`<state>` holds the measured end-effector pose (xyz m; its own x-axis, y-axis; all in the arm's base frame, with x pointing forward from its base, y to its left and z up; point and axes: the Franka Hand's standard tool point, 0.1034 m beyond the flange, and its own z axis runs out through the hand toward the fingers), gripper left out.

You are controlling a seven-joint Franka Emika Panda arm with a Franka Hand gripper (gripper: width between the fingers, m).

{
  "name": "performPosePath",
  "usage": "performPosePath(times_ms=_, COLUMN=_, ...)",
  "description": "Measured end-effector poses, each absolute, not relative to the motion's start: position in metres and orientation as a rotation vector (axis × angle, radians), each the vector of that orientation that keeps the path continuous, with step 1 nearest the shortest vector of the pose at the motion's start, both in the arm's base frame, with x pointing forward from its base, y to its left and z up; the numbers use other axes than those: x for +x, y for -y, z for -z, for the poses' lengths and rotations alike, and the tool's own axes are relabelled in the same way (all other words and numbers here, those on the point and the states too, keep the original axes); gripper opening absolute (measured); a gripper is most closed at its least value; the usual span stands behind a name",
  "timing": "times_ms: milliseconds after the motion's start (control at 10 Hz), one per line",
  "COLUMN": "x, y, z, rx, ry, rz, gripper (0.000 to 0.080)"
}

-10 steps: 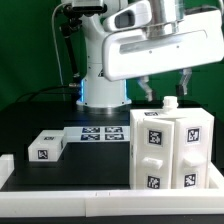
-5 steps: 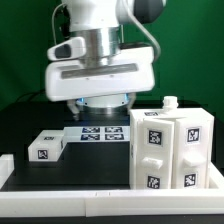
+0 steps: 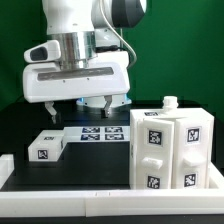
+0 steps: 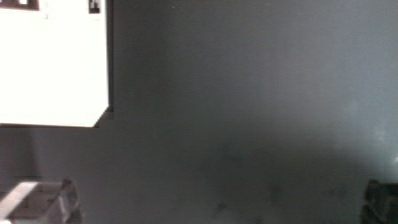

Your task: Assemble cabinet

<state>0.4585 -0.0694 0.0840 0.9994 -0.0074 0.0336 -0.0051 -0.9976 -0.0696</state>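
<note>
the gripper (image 3: 80,106) hangs in the upper left-centre of the exterior frame. it sits under the wide white hand of the robot arm (image 3: 75,25), above the dark table (image 3: 25,125) and clear of it. in the wrist view one fingertip (image 4: 36,200) shows at one edge of the picture and the other fingertip (image 4: 381,190) at the opposite edge. the fingers are spread wide, only bare table lies between them, and they have hold of nothing.

the cabinet body (image 3: 170,150) fills the lower right of the exterior frame. it is a tall white box standing upright on the table, its front split into panels that carry square black-and-white tags. a small white knob (image 3: 170,101) sticks up from its top. the body is apart from the gripper, toward the exterior view's right.

a loose white block (image 3: 45,147) lies flat in the lower left of the exterior frame with one tag facing up. it is just beside the marker board (image 3: 100,135), which lies flat in the centre between the block and the cabinet body. the gripper is over bare table behind the block and the board.

a white rail (image 3: 60,195) runs along the bottom of the exterior frame, in front of everything else.

the wrist view also shows a flat white piece (image 4: 50,70) with a square corner and dark marks at one edge. i cannot tell whether it is the block or the board.
</note>
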Motion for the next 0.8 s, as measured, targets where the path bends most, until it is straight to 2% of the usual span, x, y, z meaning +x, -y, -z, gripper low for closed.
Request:
performPosePath(times_ms=200, x=0.457, y=0.073, z=-0.083, rx=-3.072, ry=0.001, rz=0.051, gripper=0.0797)
performPosePath(times_ms=300, x=0.450, y=0.090, z=-0.079, rx=-3.074, ry=0.080, rz=0.048, gripper=0.0797)
performPosePath(times_ms=500, x=0.426, y=0.127, z=-0.066, rx=-3.088, ry=0.035, rz=0.033, gripper=0.0797)
performPosePath(times_ms=800, x=0.416, y=0.136, z=-0.049, rx=-3.088, ry=0.026, rz=0.005, gripper=0.0797)
